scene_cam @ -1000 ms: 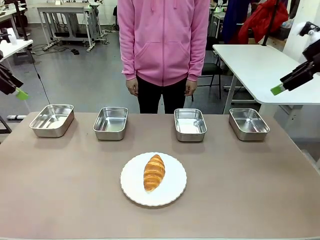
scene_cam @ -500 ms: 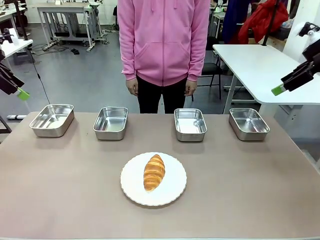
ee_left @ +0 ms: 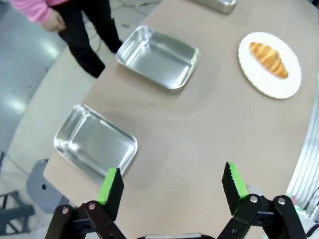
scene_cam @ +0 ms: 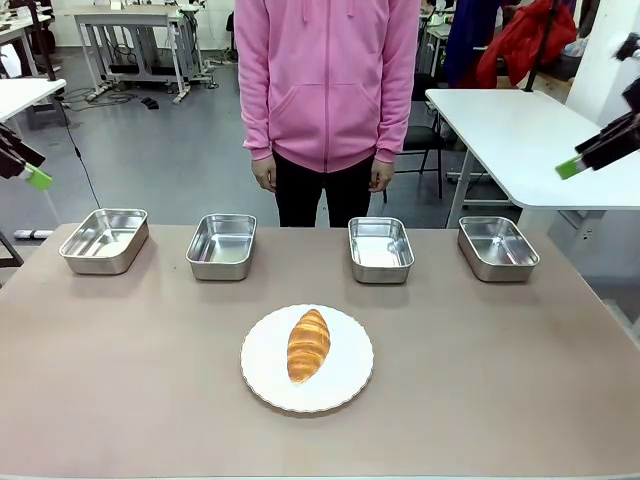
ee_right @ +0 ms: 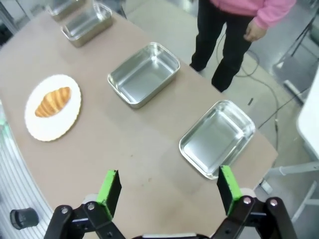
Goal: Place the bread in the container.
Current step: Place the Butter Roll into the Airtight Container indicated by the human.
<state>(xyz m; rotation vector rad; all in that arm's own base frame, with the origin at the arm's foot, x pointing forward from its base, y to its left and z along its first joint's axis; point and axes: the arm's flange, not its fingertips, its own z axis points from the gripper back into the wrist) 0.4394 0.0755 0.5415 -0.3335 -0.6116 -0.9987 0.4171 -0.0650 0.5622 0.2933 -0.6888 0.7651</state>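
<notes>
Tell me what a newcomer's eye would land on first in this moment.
A golden croissant lies on a white plate at the near middle of the table. Behind it, four empty steel pans stand in a row, with a person in a pink hoodie at the far edge. The left gripper and right gripper hang open, high at either side.

1. A round white plate [scene_cam: 345, 385] with a scalloped rim sits on the brown bench [scene_cam: 120, 380], near its middle.
2. A person [scene_cam: 325, 80] in a pink hoodie and dark trousers stands at the bench's far edge.
3. A white table [scene_cam: 510, 130] stands behind at the right, with a red garment [scene_cam: 525, 40] hanging beyond it.
</notes>
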